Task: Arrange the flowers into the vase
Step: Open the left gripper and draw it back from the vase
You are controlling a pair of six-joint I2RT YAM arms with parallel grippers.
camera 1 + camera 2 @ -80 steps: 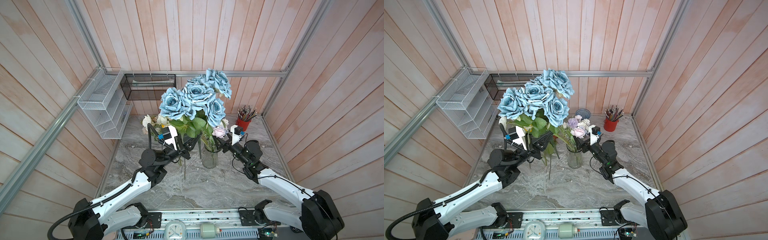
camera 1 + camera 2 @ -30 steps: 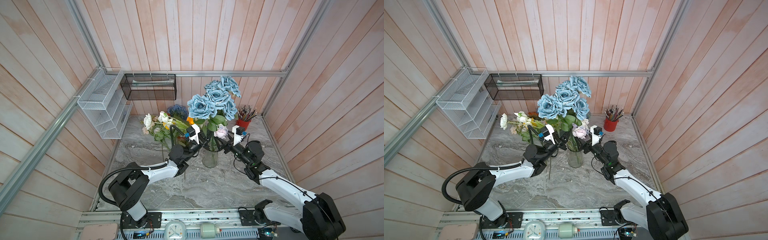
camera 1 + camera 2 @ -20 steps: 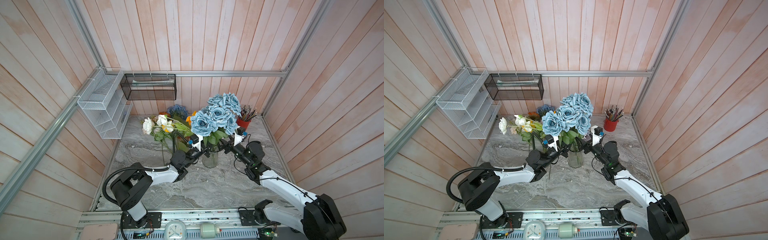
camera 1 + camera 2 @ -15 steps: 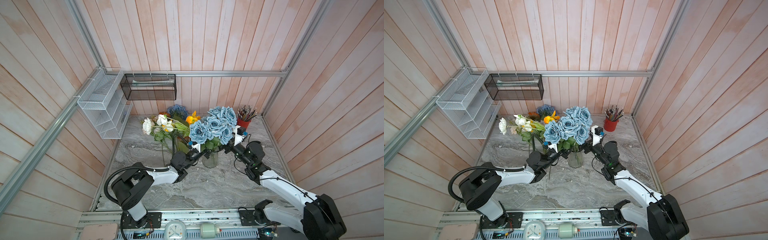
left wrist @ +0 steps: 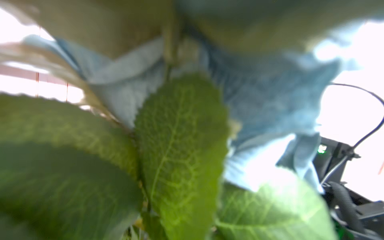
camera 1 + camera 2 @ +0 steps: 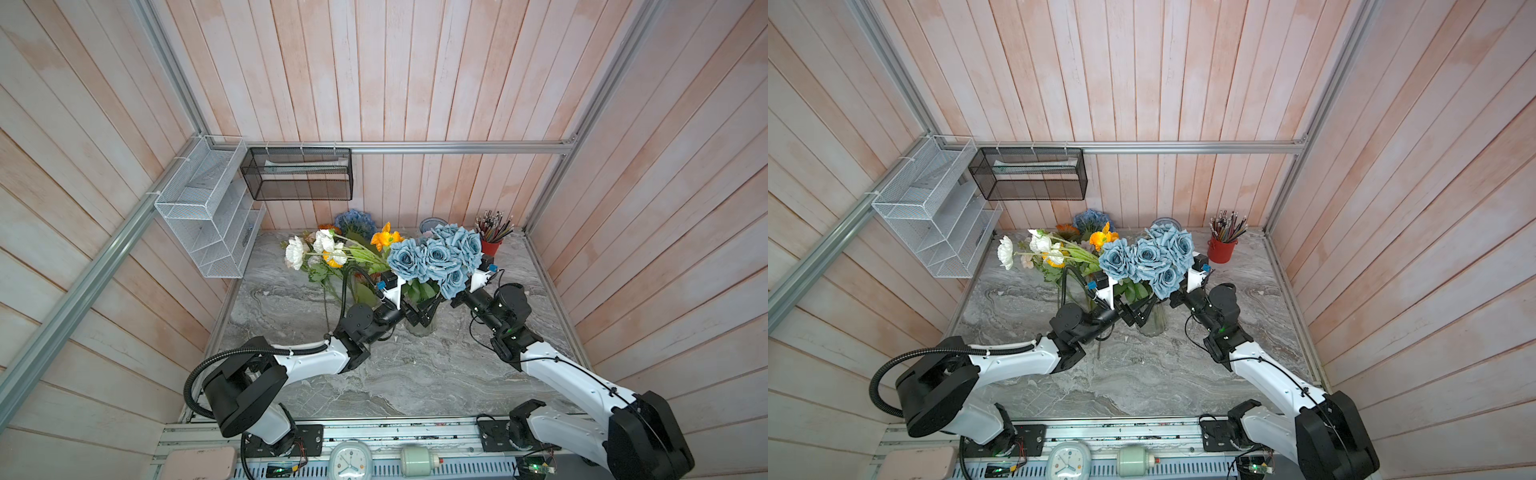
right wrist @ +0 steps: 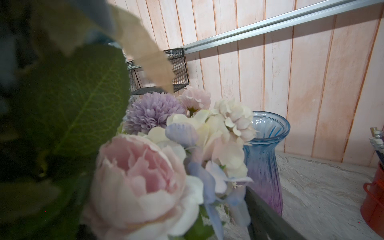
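Note:
A bunch of dusty-blue roses [image 6: 436,257] [image 6: 1146,259] stands over the clear glass vase [image 6: 422,329] [image 6: 1152,326] at mid-table, its stem running down toward the vase mouth behind leaves. My left gripper [image 6: 424,313] [image 6: 1139,312] is open just above the vase, fingers spread on either side of the stem. The left wrist view is filled by green leaves [image 5: 180,135] and blue petals [image 5: 270,99]. My right gripper [image 6: 455,300] is mostly hidden under the roses. Only one of its fingers [image 7: 268,218] shows, beside pastel pink, lilac and white flowers [image 7: 145,176].
White and orange poppies [image 6: 332,255] and a blue hydrangea [image 6: 353,220] stand at the back left. A blue-purple glass vase [image 7: 264,158] [image 6: 428,226] and a red pencil pot [image 6: 490,246] sit by the back wall. A white mesh rack [image 6: 208,216] and a black basket [image 6: 299,174] hang on the walls.
The left arm carried the blue roses rightward and down to the vase. Its gripper then went from shut on the stem to open, letting the roses go. The right arm stayed still.

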